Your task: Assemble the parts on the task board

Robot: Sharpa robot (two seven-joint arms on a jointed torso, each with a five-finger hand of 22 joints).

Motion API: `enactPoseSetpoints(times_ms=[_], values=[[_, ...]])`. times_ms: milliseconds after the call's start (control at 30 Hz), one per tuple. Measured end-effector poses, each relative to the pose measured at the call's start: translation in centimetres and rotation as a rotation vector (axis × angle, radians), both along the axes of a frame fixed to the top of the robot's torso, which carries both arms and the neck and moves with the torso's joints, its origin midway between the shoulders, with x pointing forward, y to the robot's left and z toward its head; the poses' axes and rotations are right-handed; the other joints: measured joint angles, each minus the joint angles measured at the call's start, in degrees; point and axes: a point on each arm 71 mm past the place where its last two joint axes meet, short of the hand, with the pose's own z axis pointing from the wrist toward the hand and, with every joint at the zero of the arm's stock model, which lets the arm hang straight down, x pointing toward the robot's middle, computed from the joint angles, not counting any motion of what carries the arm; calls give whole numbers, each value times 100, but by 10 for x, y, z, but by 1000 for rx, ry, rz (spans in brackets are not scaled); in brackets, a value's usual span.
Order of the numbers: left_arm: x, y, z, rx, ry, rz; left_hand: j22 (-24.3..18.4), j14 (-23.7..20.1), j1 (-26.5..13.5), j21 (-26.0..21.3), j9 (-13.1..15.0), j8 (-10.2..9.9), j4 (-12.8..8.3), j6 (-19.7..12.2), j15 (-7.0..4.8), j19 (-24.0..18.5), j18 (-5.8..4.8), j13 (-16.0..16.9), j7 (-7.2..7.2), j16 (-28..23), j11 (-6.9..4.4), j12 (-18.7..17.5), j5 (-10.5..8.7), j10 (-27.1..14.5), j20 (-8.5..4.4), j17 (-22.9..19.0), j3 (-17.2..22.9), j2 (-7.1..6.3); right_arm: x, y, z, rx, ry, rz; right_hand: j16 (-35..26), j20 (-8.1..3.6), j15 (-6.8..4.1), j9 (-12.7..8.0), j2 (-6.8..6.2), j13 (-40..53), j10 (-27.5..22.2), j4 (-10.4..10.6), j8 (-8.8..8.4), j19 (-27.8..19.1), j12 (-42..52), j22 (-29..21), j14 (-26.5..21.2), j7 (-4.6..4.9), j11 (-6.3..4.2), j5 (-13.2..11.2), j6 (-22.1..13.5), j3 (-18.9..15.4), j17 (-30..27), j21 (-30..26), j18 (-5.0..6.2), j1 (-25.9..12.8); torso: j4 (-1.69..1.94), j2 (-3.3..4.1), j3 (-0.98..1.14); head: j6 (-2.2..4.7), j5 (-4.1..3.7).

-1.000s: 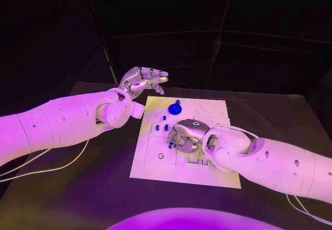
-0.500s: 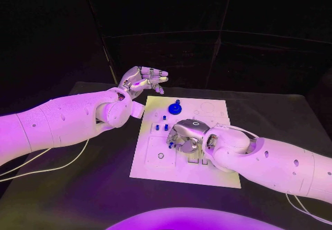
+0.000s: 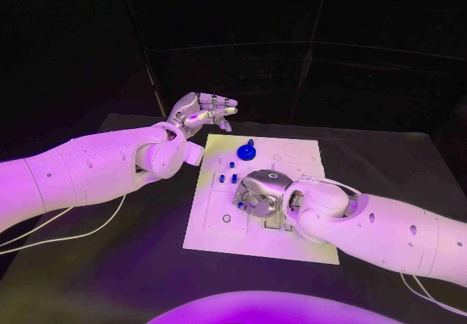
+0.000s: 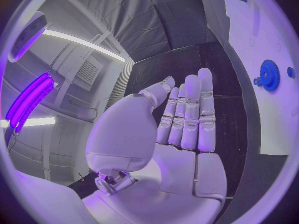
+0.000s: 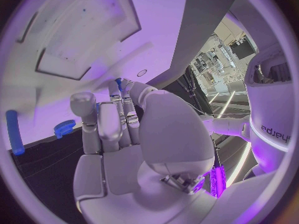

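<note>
Your left hand [image 3: 202,111] hangs in the air beyond the far left corner of the white board [image 3: 216,233], palm facing sideways, its fingers [image 4: 199,109] held straight and close together with nothing in them; in the left wrist view they stretch out flat above the dark tabletop [image 3: 117,270].

Your right hand [image 3: 261,192] is down over the middle of the board, back of the hand facing up. In the right wrist view its fingers [image 5: 109,122] point at the board surface, and a small blue piece [image 5: 118,83] shows right at their tips; you cannot tell from these views whether it is actually pinched or only touched.

On the far part of the board a blue gear [image 3: 246,152] sits near the edge, and two short blue pegs [image 3: 227,179] stand just beside the right hand. Near the right hand's fingers the right wrist view also shows a long blue pin [image 5: 14,132] and a small blue toothed piece [image 5: 64,128]
</note>
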Motion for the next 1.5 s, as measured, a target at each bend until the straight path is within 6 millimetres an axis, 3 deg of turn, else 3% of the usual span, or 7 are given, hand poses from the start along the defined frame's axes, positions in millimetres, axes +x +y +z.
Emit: enactPoseSetpoints(times_ms=[133,233,467,800,1067,1267,1500], values=[[0,0,0,0,1,-1,-8,0,0,0,0,0,0,0,0,0,0,0,0,0,0,0,0,0,0,-8,0,0,0,0,0,-3,-2,-2,-38,42,6,-16,-41,-12,-143,-16,-119,-88,-133,-166,-6,91,95,1,-186,-16,-114,-61,0,-118,0,1,1,-5,1],[0,0,0,0,2,-1,-9,0,0,0,0,0,0,0,0,0,0,0,0,0,0,0,0,0,0,-8,0,0,1,-1,0,-4,-4,-6,-196,114,105,-34,-155,-12,-489,-11,-251,-287,-269,-462,-20,192,182,34,-512,-81,-316,-228,1,-231,0,1,1,-9,1],[1,1,0,2,4,0,-9,0,0,0,0,0,0,0,0,0,0,0,0,0,-21,0,0,-21,0,-8,0,0,-1,-2,-1,13,-12,-12,-607,223,195,-32,-228,-29,-996,-32,-253,-720,-342,-1164,-175,225,316,34,-944,-254,-865,-644,137,-304,0,0,1,-13,1],[2,5,-1,7,7,9,-16,0,-21,-22,0,0,16,0,0,0,0,0,0,0,1,0,0,-42,0,-15,-16,-20,-5,-17,8,94,-46,-55,-677,247,216,-4,-240,19,-1036,26,-216,-670,-61,-1161,-196,257,316,124,-972,-530,-1004,-669,136,-423,0,-5,4,1,10],[4,9,-2,13,12,19,-22,0,-20,-22,0,0,16,0,0,0,0,0,0,0,0,0,0,-42,0,-20,-16,-20,-9,-47,23,173,-53,-124,-468,206,194,8,-218,41,-909,38,-183,-387,209,-834,-89,288,275,189,-877,-608,-807,-503,137,-445,0,-8,4,26,-3],[5,10,-2,14,14,19,-22,0,-20,-22,0,0,0,0,0,0,0,0,0,0,0,0,0,-42,0,-20,-32,-20,11,-71,52,212,-92,-204,-412,202,194,8,-220,37,-899,27,-183,-306,223,-712,-49,268,265,219,-857,-662,-739,-420,136,-447,-7,-7,1,81,-64],[5,10,-3,14,15,19,-26,0,-20,-22,1,0,0,0,0,0,0,1,0,0,0,0,0,-41,0,-27,-31,-20,37,-105,68,137,-132,-285,-289,226,194,-7,-286,-18,-1138,80,-183,-224,223,-565,-49,257,295,283,-868,-967,-649,-336,136,-512,3,1,-6,129,-151]])
